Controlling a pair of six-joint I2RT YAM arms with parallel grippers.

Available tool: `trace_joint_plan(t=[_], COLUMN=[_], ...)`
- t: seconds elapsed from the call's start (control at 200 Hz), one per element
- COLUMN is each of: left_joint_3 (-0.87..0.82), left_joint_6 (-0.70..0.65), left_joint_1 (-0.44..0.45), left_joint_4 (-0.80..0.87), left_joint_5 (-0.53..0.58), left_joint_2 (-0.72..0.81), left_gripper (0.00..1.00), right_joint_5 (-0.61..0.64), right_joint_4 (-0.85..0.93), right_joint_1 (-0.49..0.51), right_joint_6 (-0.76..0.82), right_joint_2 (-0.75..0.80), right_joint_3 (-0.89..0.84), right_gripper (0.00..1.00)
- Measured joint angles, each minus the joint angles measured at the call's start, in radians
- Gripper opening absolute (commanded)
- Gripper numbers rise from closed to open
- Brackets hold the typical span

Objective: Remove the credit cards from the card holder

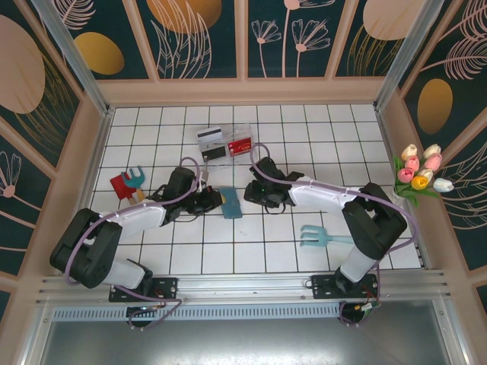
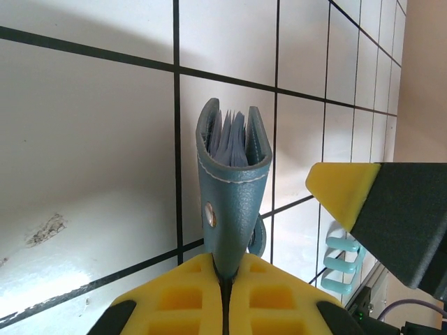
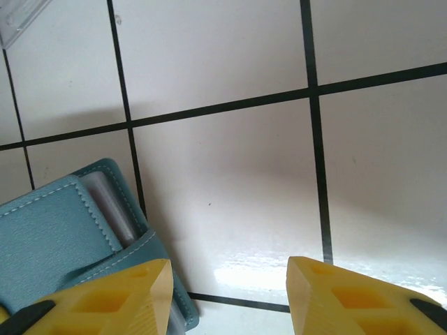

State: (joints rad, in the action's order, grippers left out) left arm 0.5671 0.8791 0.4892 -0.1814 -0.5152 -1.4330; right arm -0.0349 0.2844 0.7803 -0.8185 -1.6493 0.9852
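Teal card holder (image 2: 234,192), card edges (image 2: 230,139) inside

The teal holder (image 1: 230,202), folded and slightly agape, sits near the tray (image 1: 224,141). Pale cards (image 2: 230,143) show edge-on between its panels.

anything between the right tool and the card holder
Nothing visible stands in the way: the card holder lies right beside one finger of the open right tool, and the left tool clamps it.
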Motion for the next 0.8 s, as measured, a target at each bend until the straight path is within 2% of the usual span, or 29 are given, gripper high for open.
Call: trace_joint_plan(t=[0.11, 0.19, 0.27, 0.465, 0.686, 0.801], left_joint_3=[0.0, 0.0, 0.0, 0.001, 0.002, 0.002], left_joint_6=[0.0, 0.0, 0.0, 0.0, 0.0, 0.0], left_joint_1=[0.0, 0.0, 0.0, 0.0, 0.0, 0.0], left_joint_4=[0.0, 0.0, 0.0, -0.001, -0.001, 0.0], left_joint_5=[-0.001, -0.005, -0.01, -0.031, -0.035, -0.034], left_joint_2=[0.0, 0.0, 0.0, 0.0, 0.0, 0.0], left_gripper=[0.0, 0.0, 0.0, 0.0, 0.0, 0.0], right_joint_5=[-0.042, -0.065, -0.084, -0.113, -0.113, -0.112], right_joint_4=[-0.035, -0.056, -0.056, -0.068, -0.047, -0.037], right_joint_1=[0.005, 0.023, 0.045, 0.08, 0.097, 0.097], right_joint_6=[0.023, 0.055, 0.074, 0.089, 0.092, 0.094], right_joint_2=[0.027, 0.035, 0.024, -0.04, -0.101, -0.107], right_joint_3=[-0.003, 0.005, 0.032, 0.096, 0.123, 0.123], right_gripper=[0.45, 0.33, 0.26, 0.29, 0.25, 0.29])
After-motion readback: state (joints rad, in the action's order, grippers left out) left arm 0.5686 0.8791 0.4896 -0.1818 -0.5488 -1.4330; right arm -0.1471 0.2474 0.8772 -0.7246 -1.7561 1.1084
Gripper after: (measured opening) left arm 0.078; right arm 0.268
